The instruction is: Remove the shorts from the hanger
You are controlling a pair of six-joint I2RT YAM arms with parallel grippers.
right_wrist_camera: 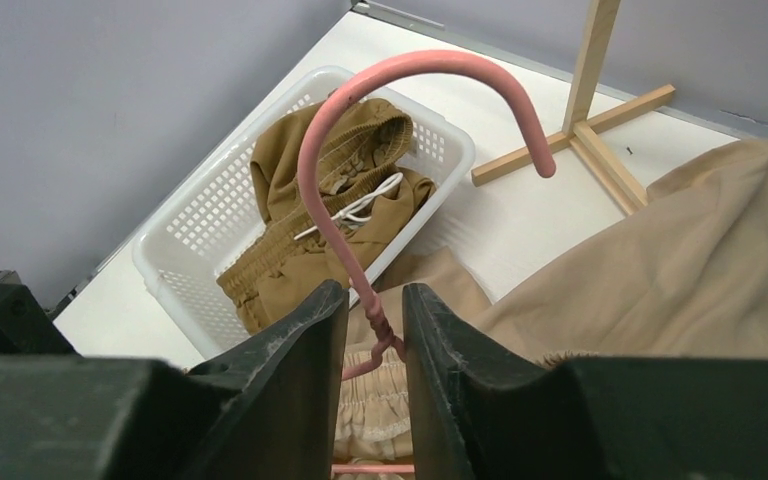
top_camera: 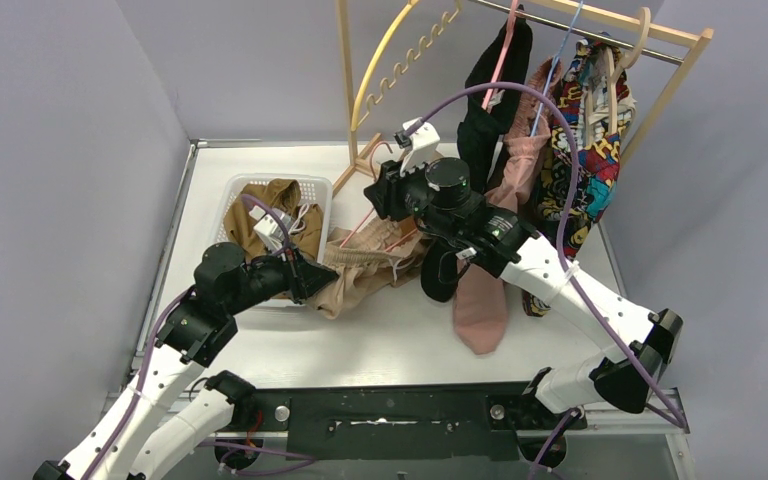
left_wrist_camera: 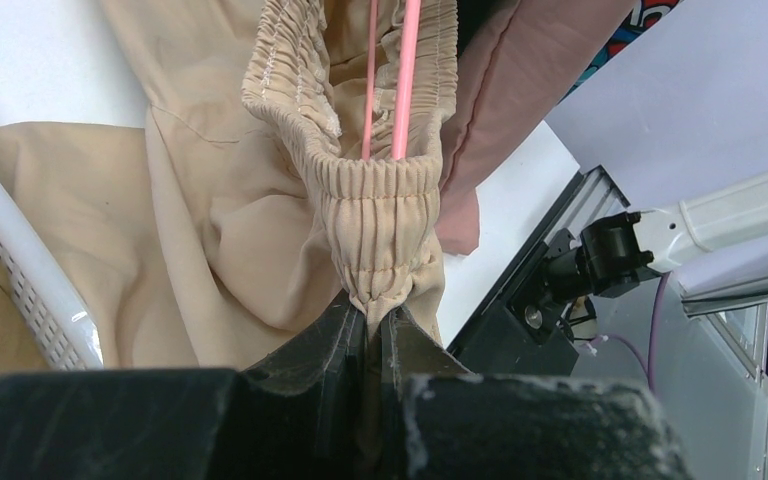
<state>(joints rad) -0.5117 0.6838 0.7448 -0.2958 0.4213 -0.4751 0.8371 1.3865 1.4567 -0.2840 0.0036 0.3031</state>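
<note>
The beige shorts [top_camera: 370, 265] are held up above the table beside the basket, still threaded on a pink hanger [top_camera: 365, 222]. My left gripper [left_wrist_camera: 372, 315] is shut on the gathered waistband of the beige shorts [left_wrist_camera: 380, 200], with the hanger's pink bars [left_wrist_camera: 400, 80] running through the waist. My right gripper [right_wrist_camera: 375, 300] stands over the pink hanger [right_wrist_camera: 330, 130], one finger on each side of its twisted neck with a gap still showing. In the top view the right gripper [top_camera: 380, 195] is above the hanger's hook and the left gripper [top_camera: 325, 278] is at the shorts' near-left edge.
A white basket [top_camera: 222, 200] holds olive-brown shorts [top_camera: 270, 200] at the left. Behind stands a wooden rack [top_camera: 345, 80] with black shorts [top_camera: 490, 100], dusty pink shorts [top_camera: 480, 305] and a patterned garment [top_camera: 590, 150] hanging. A yellow hanger [top_camera: 390, 60] hangs on it.
</note>
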